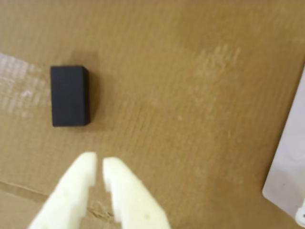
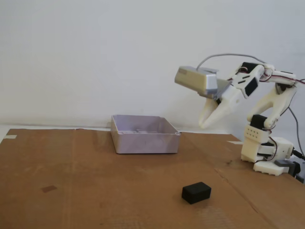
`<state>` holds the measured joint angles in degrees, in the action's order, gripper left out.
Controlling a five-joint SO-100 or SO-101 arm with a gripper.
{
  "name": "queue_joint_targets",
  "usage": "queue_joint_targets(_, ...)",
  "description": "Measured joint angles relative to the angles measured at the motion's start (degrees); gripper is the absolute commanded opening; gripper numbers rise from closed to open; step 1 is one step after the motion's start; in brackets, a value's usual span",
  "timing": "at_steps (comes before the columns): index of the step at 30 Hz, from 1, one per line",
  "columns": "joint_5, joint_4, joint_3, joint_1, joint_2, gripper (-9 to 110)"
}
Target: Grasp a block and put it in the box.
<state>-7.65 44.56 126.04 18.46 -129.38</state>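
Cardboard (image 2: 95, 191) covers the bench in the fixed view, and on it I see the block (image 2: 196, 192) lying in the lower middle of the frame, well apart from everything else. The box (image 2: 144, 141) sits behind it, near the centre, its open top facing up and nothing that I can make out inside. My arm (image 2: 262, 124) stands at the right edge, folded over, with the gripper (image 2: 206, 125) raised high above the bench, right of the box, tips pointing down and left. A silver-grey camera module (image 2: 196, 81) rides on top of it.

In the wrist view the block (image 1: 70, 96) shows in the upper left, flat on the cardboard, beside a patch of clear tape (image 1: 19, 90). The gripper (image 1: 99, 168) comes in from the bottom edge, its two white fingers (image 1: 71, 191) nearly together with only a thin slit between the tips, holding nothing. A pale corner of the box (image 1: 288, 176) shows at the right edge.
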Motion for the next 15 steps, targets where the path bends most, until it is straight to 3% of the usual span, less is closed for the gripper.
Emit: queue_joint_targets(15,0.00,0.00,-0.18,5.45,7.73,0)
